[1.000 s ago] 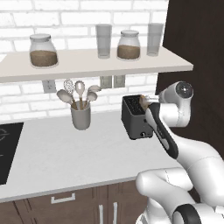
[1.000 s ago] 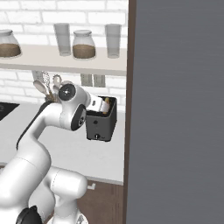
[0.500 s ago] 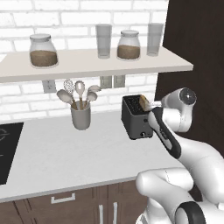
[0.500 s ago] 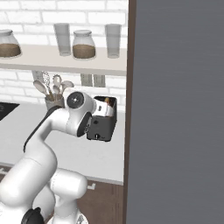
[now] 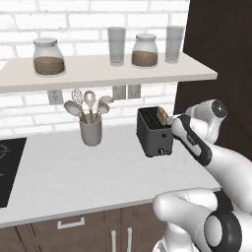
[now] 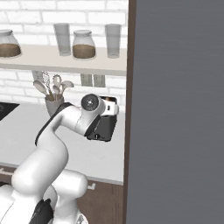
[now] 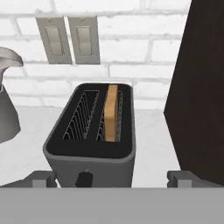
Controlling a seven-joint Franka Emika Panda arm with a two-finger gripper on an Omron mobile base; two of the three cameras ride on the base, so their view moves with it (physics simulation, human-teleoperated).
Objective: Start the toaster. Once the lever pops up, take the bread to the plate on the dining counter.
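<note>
A grey utensil cup (image 5: 91, 132) holding spoons stands on the white worktop (image 5: 74, 172), near the brick wall. Two brown-filled glass jars (image 5: 48, 57) and two empty tumblers (image 5: 116, 46) line the shelf above.

No readable text or labels.

White brick wall (image 5: 74, 15) behind; pale shelf (image 5: 98, 74) carries two lidded jars (image 5: 48, 57) of brown stuff and two clear glasses (image 5: 116, 46); two switch plates (image 7: 68, 39) on the wall under it; white bench (image 5: 74, 172), grey utensil cup (image 5: 91, 132) near its back edge; black hob (image 5: 7, 167) at its left edge; brown drawer fronts (image 5: 74, 226) below; dark tall panel (image 5: 221, 49) on right.
</note>
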